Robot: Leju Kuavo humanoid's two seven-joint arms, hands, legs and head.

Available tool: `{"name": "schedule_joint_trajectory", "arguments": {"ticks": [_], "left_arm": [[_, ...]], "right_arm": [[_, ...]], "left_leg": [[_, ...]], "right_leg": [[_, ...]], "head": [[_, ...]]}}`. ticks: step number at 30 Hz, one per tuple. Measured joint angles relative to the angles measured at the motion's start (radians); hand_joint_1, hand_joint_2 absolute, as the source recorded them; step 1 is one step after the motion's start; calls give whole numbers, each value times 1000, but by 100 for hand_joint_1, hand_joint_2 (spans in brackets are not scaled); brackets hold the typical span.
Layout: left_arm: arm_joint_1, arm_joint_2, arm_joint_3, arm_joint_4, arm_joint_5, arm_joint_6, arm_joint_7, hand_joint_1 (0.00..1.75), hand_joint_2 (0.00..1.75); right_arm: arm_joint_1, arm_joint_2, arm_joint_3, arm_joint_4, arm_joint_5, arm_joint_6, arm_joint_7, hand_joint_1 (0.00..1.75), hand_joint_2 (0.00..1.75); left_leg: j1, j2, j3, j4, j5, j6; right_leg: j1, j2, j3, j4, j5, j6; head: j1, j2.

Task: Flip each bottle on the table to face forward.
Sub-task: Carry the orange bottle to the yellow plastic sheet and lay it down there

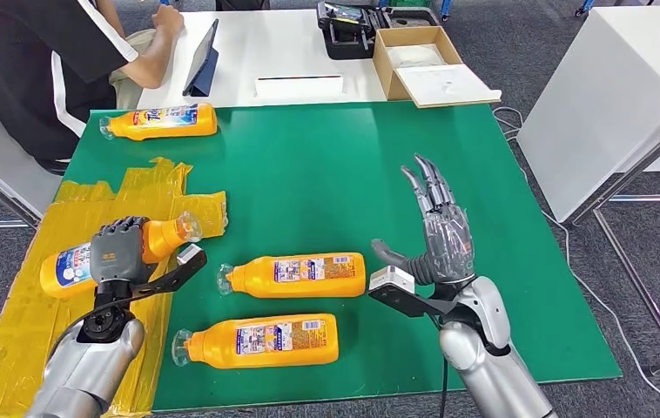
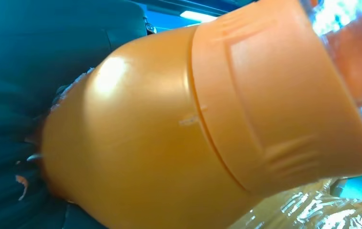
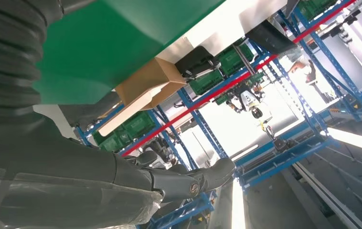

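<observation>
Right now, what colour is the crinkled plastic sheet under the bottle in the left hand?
Yellow; the crinkled plastic sheet shows best in the head view.

bottle (image 2: 169, 133): glossy orange plastic | mat (image 1: 326, 165): matt green | tape (image 1: 22, 313): shiny, wrinkled yellow

Your left hand (image 1: 119, 250) holds the orange plastic bottle (image 1: 157, 239) above the crinkled yellow tape patch (image 1: 13, 322) at the green mat's (image 1: 326, 165) left edge. Right of it lie two more orange bottles, one (image 1: 296, 275) behind the other (image 1: 261, 340). A fourth (image 1: 163, 121) lies at the far left corner.
</observation>
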Motion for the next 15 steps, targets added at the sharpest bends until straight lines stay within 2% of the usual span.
{"name": "schedule_joint_trajectory", "arguments": {"ticks": [8,15], "left_arm": [[-21,4,25,-5,21,-107,-12,175,175],[-25,8,38,-9,24,-163,-15,175,175]], "right_arm": [[-5,10,6,21,7,18,12,0,175],[-17,22,8,41,17,45,24,0,175]], "left_leg": [[0,0,0,0,0,0],[0,0,0,0,0,0]], "right_leg": [[0,0,0,0,0,0],[0,0,0,0,0,0]], "head": [[0,0],[0,0]]}}
